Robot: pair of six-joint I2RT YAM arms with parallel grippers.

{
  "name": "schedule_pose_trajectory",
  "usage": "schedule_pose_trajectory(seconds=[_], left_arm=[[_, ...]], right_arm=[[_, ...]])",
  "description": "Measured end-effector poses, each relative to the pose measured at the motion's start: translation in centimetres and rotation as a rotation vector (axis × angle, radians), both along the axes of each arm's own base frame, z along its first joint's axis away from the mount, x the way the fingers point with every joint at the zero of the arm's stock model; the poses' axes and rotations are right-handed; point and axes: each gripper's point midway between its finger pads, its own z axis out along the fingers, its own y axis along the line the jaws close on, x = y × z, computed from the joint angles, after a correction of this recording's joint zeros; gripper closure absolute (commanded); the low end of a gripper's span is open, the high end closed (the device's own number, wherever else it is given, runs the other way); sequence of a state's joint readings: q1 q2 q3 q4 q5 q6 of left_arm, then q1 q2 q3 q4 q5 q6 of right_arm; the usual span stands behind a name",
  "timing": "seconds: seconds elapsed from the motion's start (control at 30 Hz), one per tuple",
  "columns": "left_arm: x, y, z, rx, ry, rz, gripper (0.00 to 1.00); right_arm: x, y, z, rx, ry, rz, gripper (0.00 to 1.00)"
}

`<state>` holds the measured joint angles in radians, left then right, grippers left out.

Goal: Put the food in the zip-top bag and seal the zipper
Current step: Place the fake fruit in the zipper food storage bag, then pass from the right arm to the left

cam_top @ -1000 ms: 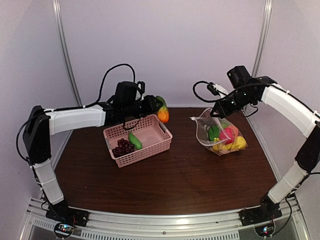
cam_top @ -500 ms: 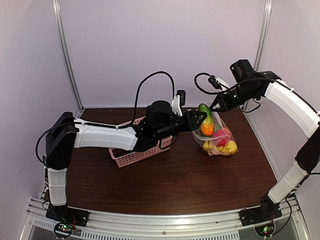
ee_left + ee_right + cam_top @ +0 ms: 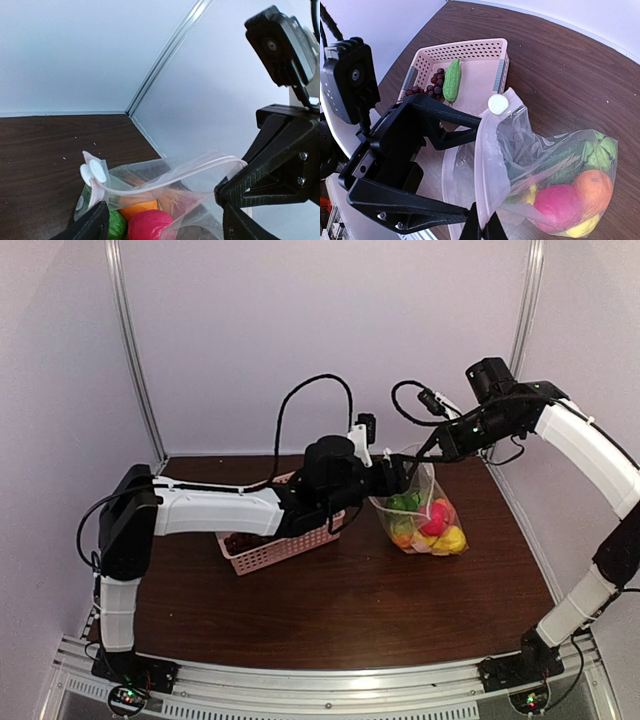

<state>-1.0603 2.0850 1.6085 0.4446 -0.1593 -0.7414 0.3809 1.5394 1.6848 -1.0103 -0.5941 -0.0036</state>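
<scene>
The zip-top bag (image 3: 496,150) of food (image 3: 554,205) is pinched in the right jaws — the left jaws gape.

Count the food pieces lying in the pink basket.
2: the cucumber, near the basket's middle, and the grapes right beside it. The left gripper covers part of the basket, so another could be hidden.

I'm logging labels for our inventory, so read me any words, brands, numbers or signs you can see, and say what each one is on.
No readable text in any view.
zip-top bag: clear plastic, no lettering visible.
white slider tab: blank.
pink basket: plain lattice, no label.
wrist camera housing: no marking that can be read.
</scene>
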Motion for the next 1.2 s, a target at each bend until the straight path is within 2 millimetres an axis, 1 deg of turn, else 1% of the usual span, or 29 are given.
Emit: schedule_pose_trajectory(seconds=[0.1, 0.13, 0.2, 0.3, 0.37, 0.43, 0.47, 0.5, 0.57, 0.63, 0.7, 0.8, 0.83, 0.87, 0.93, 1.0, 1.03, 1.1, 1.2], left_arm=[[-0.7, 0.0, 0.8, 0.051, -0.054, -0.037, 0.18], [-1.2, 0.1, 1.3, 0.069, -0.078, -0.063, 0.18], [-2.8, 0.9, 3.3, 0.093, -0.140, -0.123, 0.18], [-5.8, 3.4, 8.0, 0.109, -0.267, -0.200, 0.18], [-8.2, 6.0, 11.8, 0.119, -0.392, -0.233, 0.19], [-10.0, 8.5, 14.4, 0.148, -0.509, -0.241, 0.20], [-10.7, 9.6, 15.3, 0.170, -0.566, -0.242, 0.21], [-11.4, 10.5, 15.7, 0.196, -0.618, -0.248, 0.23], [-12.2, 11.3, 15.1, 0.260, -0.677, -0.270, 0.27], [-12.7, 10.9, 12.6, 0.349, -0.714, -0.326, 0.30], [-12.9, 10.1, 9.5, 0.432, -0.712, -0.395, 0.34], [-12.9, 8.5, 4.1, 0.543, -0.680, -0.508, 0.35], [-12.9, 8.1, 2.8, 0.567, -0.669, -0.531, 0.35], [-12.8, 7.7, 0.9, 0.601, -0.651, -0.561, 0.35], [-12.9, 7.2, -1.3, 0.632, -0.630, -0.606, 0.36], [-13.2, 6.7, -2.6, 0.637, -0.619, -0.649, 0.37], [-13.4, 6.4, -2.9, 0.633, -0.615, -0.670, 0.37], [-13.7, 5.8, -2.7, 0.607, -0.618, -0.695, 0.37], [-13.9, 5.3, -1.8, 0.558, -0.628, -0.698, 0.39]], right_arm=[[-0.3, 0.0, 0.0, 0.013, 0.012, 0.013, 1.00], [-0.4, 0.1, 0.0, 0.016, 0.014, 0.023, 1.00], [-0.8, 0.1, 0.0, 0.018, 0.017, 0.048, 1.00], [-1.7, 0.3, -0.1, 0.021, 0.023, 0.102, 1.00], [-2.5, 0.5, 0.0, 0.022, 0.030, 0.149, 1.00], [-3.4, 0.6, 0.4, 0.025, 0.032, 0.192, 1.00], [-3.8, 0.6, 0.7, 0.028, 0.029, 0.217, 1.00], [-4.3, 0.6, 0.9, 0.028, 0.026, 0.241, 1.00], [-5.1, 0.6, 1.4, 0.027, 0.020, 0.281, 1.00], [-5.9, 0.5, 1.9, 0.024, 0.010, 0.320, 1.00], [-6.5, 0.5, 2.5, 0.026, -0.012, 0.350, 1.00], [-7.3, 0.6, 3.2, 0.031, -0.035, 0.384, 1.00], [-7.5, 0.6, 3.2, 0.030, -0.041, 0.394, 1.00], [-7.7, 0.6, 3.3, 0.031, -0.043, 0.404, 1.00], [-8.1, 0.8, 3.3, 0.034, -0.041, 0.418, 1.00], [-8.3, 0.9, 3.3, 0.037, -0.038, 0.426, 1.00], [-8.4, 1.0, 3.3, 0.038, -0.036, 0.430, 1.00], [-8.5, 1.1, 3.3, 0.037, -0.036, 0.434, 1.00], [-8.6, 1.2, 3.0, 0.035, -0.031, 0.442, 1.00]])
